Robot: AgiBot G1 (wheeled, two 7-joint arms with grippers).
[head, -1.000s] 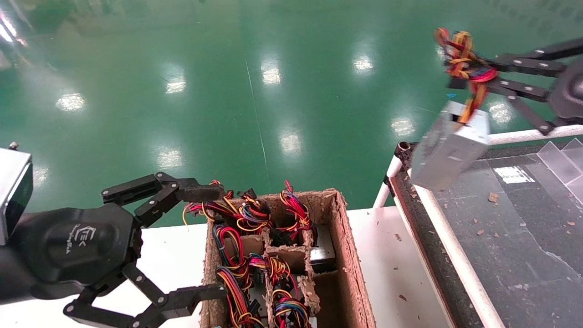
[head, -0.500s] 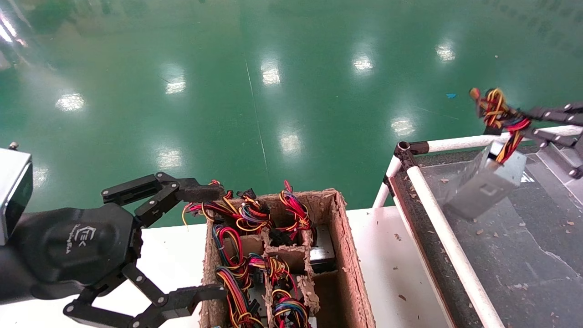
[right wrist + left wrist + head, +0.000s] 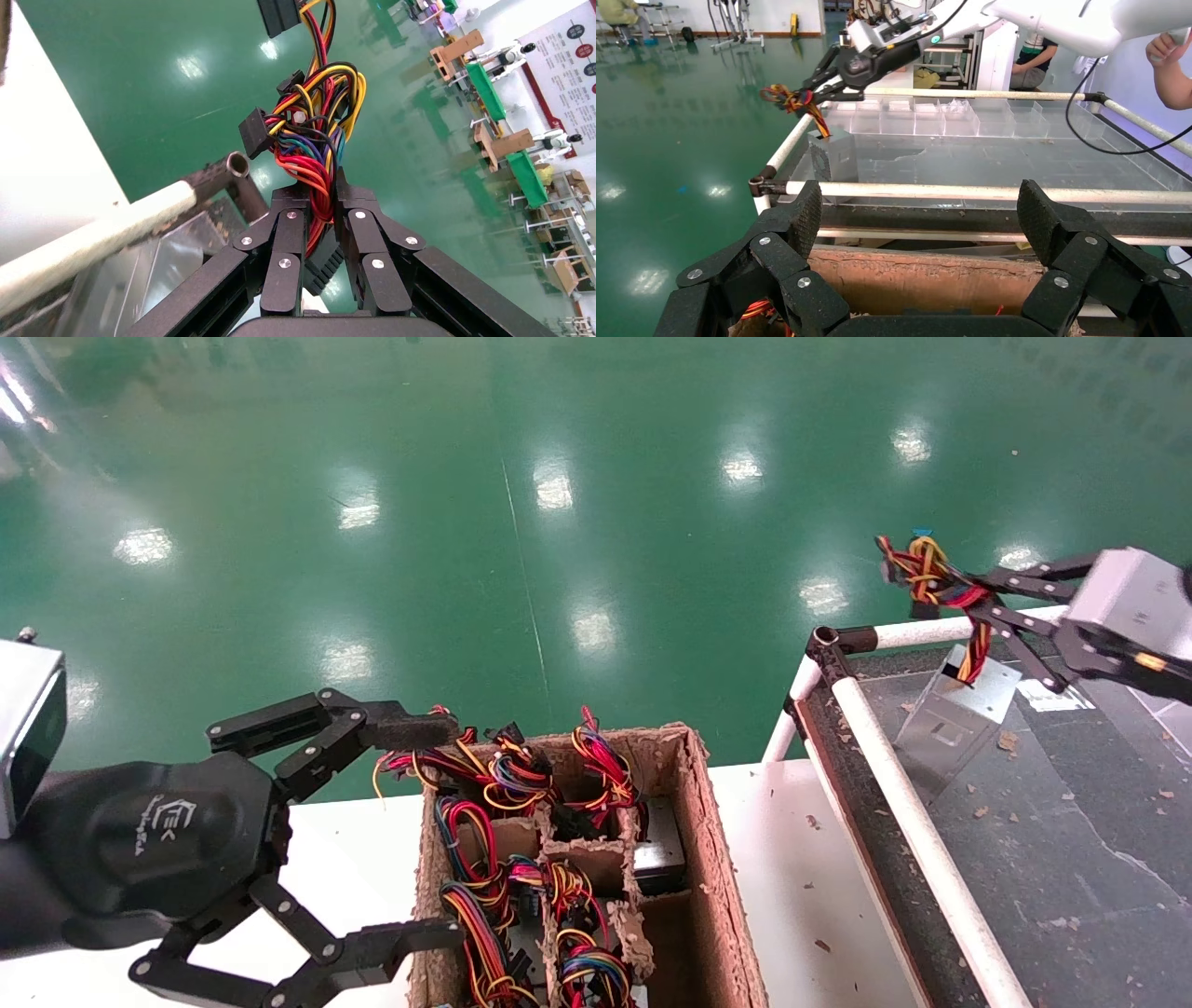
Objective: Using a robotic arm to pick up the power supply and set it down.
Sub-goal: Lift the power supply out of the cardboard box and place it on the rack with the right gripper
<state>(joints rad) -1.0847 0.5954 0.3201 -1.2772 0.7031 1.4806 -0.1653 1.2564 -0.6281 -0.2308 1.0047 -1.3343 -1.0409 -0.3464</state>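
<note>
We see glossy green floor (image 3: pixel 521 523) up top, dark debris-flecked tray (image 3: pixel 1071 859) w/ white rail at right. Right black claw gripper (image 3: pixel 968 598) pinches the silver power supply's (image 3: pixel 950 724) wire bundle (image 3: pixel 922 575); left gripper (image 3: pixel 419 831) spread, lower left.

Silver power supply (image 3: pixel 952 726) trails red, yellow, orange, black wires (image 3: pixel 934 582); floor (image 3: pixel 559 505) glossy green.

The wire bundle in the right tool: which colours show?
Red, yellow, orange, black, some blue and purple wire bundle; clearest in the right wrist view.

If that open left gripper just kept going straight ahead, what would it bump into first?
Probably the tray's white rail: the left gripper points level over the cardboard box, its open fingers above the edge and the wires. Depth is hard to judge.
</note>
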